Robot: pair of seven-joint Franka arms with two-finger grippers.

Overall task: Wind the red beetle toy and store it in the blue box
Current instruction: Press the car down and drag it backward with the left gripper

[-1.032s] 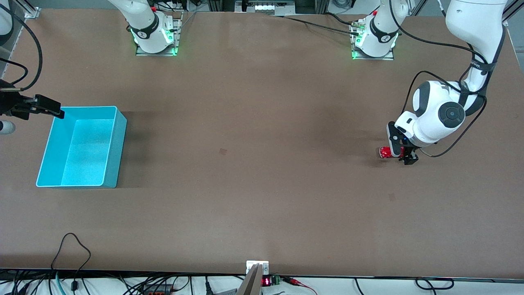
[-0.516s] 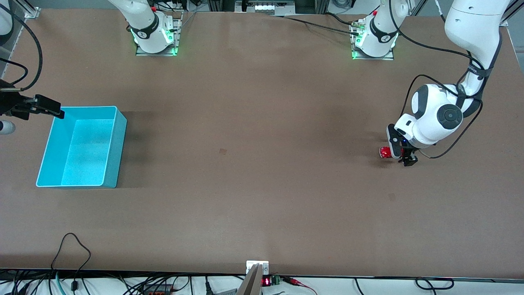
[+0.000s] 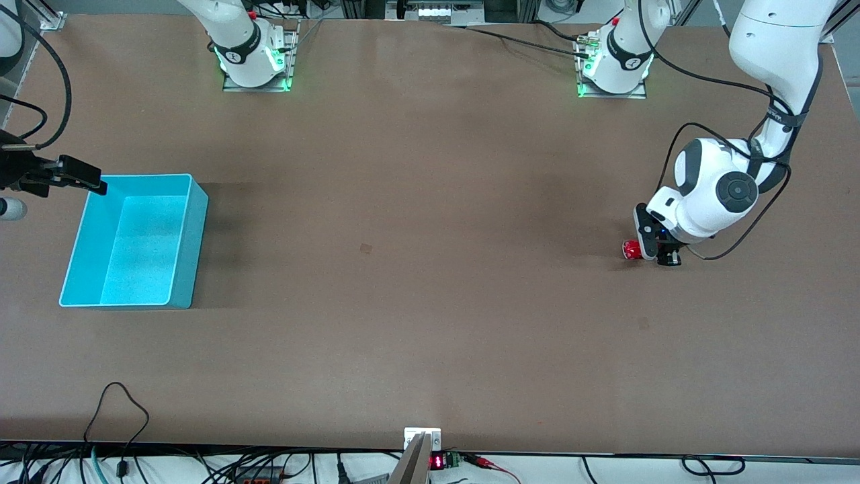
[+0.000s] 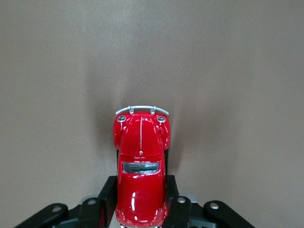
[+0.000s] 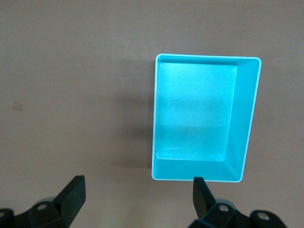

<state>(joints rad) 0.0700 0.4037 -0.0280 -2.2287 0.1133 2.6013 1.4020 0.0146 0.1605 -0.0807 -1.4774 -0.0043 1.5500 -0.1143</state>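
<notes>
Since a second ago my left arm has come down slightly and its left pincer [image 3: 662, 254] has closed on the toy, the red beetle toy [image 3: 630, 249] shifting only a touch with it. That pincer is pinching the toy by its sides, low on the desk [image 3: 430, 302] at the left arm's end; my left wrist view shows the toy [image 4: 141, 166] wedged between the black fingers [image 4: 105, 197], silvery bumper pointing away. Well apart from the toy, at the right arm's end, stands the blue box [image 3: 191, 242]. My right pincer [image 5: 137, 192] waits spread wide above the box's [image 5: 241, 142] outer edge.
</notes>
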